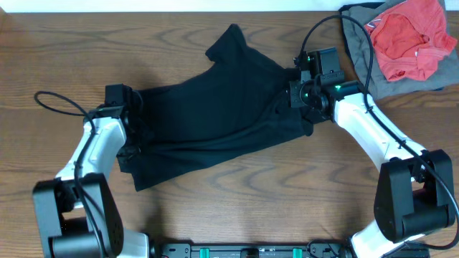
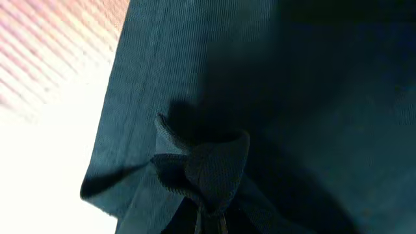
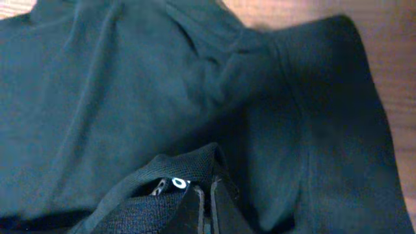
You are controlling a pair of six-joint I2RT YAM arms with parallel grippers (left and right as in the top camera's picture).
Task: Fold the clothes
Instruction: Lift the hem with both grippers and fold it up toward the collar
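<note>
The black T-shirt lies spread and rumpled across the middle of the wooden table. My left gripper is at its left edge, shut on a bunched fold of the black fabric. My right gripper is at the shirt's right edge, shut on a pinched fold of fabric; a sleeve lies just beyond it. A small white logo shows by my right gripper.
A red garment lies on a grey garment at the back right corner. Black cables run from both arms. Bare wooden table lies in front of the shirt.
</note>
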